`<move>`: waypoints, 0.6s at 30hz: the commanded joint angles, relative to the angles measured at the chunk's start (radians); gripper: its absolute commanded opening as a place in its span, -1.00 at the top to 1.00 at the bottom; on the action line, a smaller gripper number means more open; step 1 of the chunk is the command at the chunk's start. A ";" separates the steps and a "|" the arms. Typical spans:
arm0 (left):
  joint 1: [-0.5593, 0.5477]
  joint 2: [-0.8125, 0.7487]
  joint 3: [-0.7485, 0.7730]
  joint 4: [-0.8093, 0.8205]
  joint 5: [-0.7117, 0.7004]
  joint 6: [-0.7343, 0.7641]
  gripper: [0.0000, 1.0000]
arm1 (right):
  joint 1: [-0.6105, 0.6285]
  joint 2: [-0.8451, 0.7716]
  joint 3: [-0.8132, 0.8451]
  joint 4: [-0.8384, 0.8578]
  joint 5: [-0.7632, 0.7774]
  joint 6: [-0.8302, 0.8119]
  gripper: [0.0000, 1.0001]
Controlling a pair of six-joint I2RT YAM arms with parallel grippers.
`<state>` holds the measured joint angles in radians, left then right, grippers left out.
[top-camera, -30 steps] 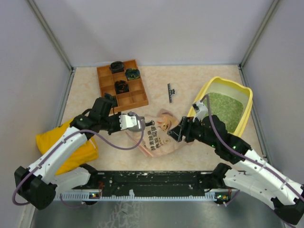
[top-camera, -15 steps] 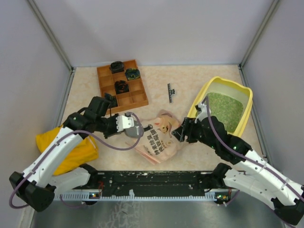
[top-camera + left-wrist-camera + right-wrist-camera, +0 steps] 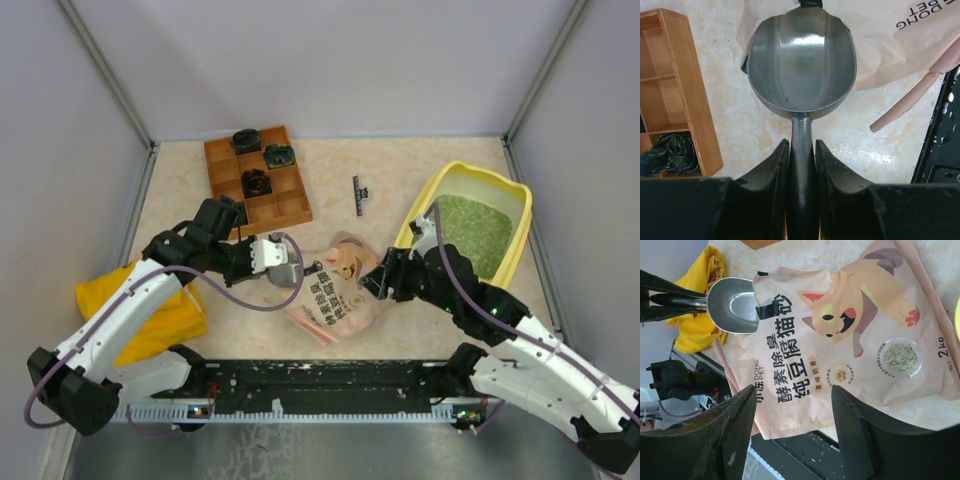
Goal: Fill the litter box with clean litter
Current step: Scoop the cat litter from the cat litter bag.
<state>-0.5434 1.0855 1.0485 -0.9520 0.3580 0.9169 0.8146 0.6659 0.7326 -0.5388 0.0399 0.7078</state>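
Note:
The yellow litter box (image 3: 517,243) stands at the right with green clean litter (image 3: 468,230) inside. My left gripper (image 3: 262,255) (image 3: 801,145) is shut on the handle of a grey scoop (image 3: 286,268) (image 3: 802,65). The scoop's bowl is empty and sits at the edge of the pink pouch (image 3: 335,290) (image 3: 900,45). My right gripper (image 3: 377,280) (image 3: 795,405) hovers open over the pouch (image 3: 840,340), which lies flat with its cat print up. The right wrist view shows the scoop (image 3: 732,305) at the pouch's mouth, where a black clip sits.
A brown wooden compartment tray (image 3: 290,208) with dark items stands at the back left. A yellow cloth bag (image 3: 150,310) lies under the left arm. A small black tool (image 3: 358,195) lies mid-table. A black rail (image 3: 330,378) runs along the near edge.
The pouch lies about where it did. The scoop has moved slightly nearer along the pouch's edge. The right jaws have narrowed a little.

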 commanded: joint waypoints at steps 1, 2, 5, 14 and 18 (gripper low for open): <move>-0.008 0.013 0.000 0.094 0.032 0.010 1.00 | -0.006 -0.033 -0.013 0.057 0.008 0.017 -0.22; -0.008 0.017 -0.005 0.107 0.033 0.006 1.00 | -0.006 -0.033 -0.013 0.058 0.007 0.019 -0.22; -0.009 0.037 -0.029 0.182 0.034 -0.016 1.00 | -0.006 -0.029 -0.015 0.058 0.001 0.022 -0.22; -0.017 0.151 -0.046 0.246 0.059 -0.054 1.00 | -0.006 -0.030 -0.012 0.066 0.004 0.022 -0.21; -0.019 0.185 -0.064 0.287 0.087 -0.090 1.00 | -0.005 -0.040 -0.023 0.064 0.006 0.027 -0.21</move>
<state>-0.5568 1.2514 1.0039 -0.7509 0.3950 0.8627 0.8146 0.6430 0.7116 -0.5156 0.0402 0.7261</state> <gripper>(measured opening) 0.299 0.609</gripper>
